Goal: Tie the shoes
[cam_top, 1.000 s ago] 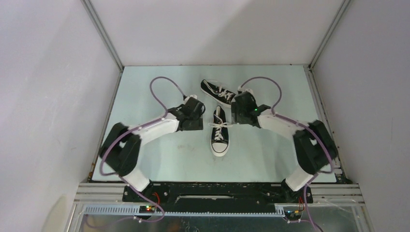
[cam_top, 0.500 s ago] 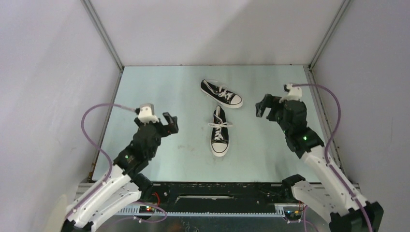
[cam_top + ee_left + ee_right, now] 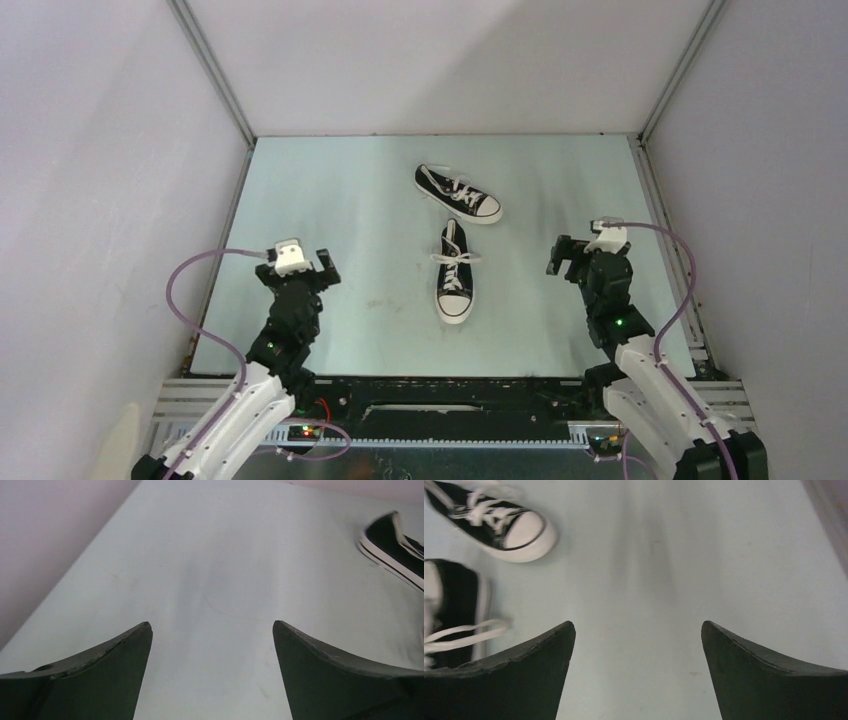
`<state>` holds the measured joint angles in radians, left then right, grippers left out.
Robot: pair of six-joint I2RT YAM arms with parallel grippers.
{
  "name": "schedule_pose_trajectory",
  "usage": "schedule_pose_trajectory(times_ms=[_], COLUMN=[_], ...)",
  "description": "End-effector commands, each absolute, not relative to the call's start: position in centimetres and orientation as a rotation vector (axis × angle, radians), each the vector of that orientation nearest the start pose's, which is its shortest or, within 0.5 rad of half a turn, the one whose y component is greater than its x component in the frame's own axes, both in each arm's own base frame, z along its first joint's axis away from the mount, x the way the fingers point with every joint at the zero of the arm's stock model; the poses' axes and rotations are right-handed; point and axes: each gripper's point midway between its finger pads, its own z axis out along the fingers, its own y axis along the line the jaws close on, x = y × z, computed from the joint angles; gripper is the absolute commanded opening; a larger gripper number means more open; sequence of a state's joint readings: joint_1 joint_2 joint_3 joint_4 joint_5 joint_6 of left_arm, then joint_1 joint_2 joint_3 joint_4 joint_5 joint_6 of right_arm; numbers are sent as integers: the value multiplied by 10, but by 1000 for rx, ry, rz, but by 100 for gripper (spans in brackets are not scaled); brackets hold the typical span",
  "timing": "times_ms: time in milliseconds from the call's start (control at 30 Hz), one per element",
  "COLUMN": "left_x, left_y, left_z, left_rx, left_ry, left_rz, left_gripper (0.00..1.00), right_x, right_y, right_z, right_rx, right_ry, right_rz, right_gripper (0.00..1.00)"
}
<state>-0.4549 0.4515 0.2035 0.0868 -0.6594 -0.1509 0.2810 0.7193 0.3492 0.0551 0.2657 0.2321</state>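
Two small black shoes with white laces, soles and toe caps lie mid-table. The near shoe points its toe toward me, its laces spread to both sides. The far shoe lies slanted, toe to the right. My left gripper is open and empty, well left of the near shoe. My right gripper is open and empty, well right of it. The right wrist view shows the far shoe's toe and the near shoe. The left wrist view shows part of one shoe at the right edge.
The pale green table is boxed in by white walls on the left, back and right, with metal corner posts. A black rail runs along the near edge, where both arm bases sit.
Both arms have moved up and away from beside the shoes, the left one to the left and the right one to the right. The shoes have not moved.
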Motion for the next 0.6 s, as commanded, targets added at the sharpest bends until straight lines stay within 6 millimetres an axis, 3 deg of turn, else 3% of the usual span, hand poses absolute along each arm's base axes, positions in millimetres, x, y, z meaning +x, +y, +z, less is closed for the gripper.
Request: schedule_pose_trajectory(times_ms=[0, 33, 67, 100, 133, 267, 567], left_x=[274, 276, 279, 282, 285, 299, 322], left_y=[20, 21, 32, 30, 39, 36, 55], left_z=[174, 158, 164, 147, 152, 147, 153], left_rx=[-330, -313, -362, -327, -363, -294, -332], left_ry=[1533, 1557, 1507, 1546, 1507, 1530, 1519], left_rz=[226, 230, 227, 210, 207, 178, 146], left_gripper=[98, 98, 97, 96, 95, 88, 84], right_x=[314, 318, 320, 325, 326, 336, 352], right_y=[24, 22, 14, 11, 6, -6, -8], right_z=[159, 154, 152, 149, 144, 134, 121], right_rx=[67, 70, 94, 104, 112, 120, 105], right_ry=[1721, 1729, 1733, 1730, 1733, 1679, 1642], right_rz=[35, 30, 18, 17, 19, -25, -54], right_gripper=[99, 99, 99, 99, 99, 99, 99])
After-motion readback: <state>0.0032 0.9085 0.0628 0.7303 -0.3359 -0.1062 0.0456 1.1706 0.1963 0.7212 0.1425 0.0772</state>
